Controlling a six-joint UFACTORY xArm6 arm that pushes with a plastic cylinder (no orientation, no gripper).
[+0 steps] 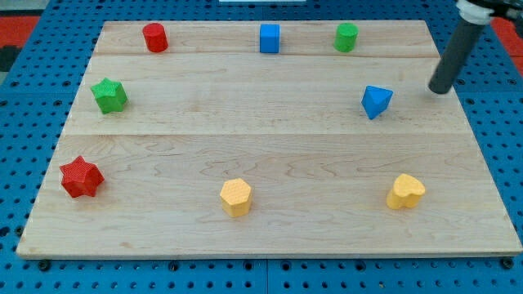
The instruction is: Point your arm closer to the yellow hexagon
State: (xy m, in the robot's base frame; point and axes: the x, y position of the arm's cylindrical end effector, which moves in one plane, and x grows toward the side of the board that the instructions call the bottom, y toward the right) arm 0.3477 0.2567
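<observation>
The yellow hexagon (235,197) sits near the view's bottom edge of the wooden board, a little left of centre. My tip (440,89) is at the view's upper right, near the board's right edge. It is far from the yellow hexagon, up and to the right of it. The nearest block to my tip is the blue triangle (376,101), just to its left. The rod slants up toward the view's top right corner.
A yellow heart-like block (405,192) lies at bottom right. A red star (80,177) and green star (109,95) are at left. A red cylinder (155,37), blue cube (270,38) and green cylinder (346,37) line the top. The wooden board (270,155) rests on blue pegboard.
</observation>
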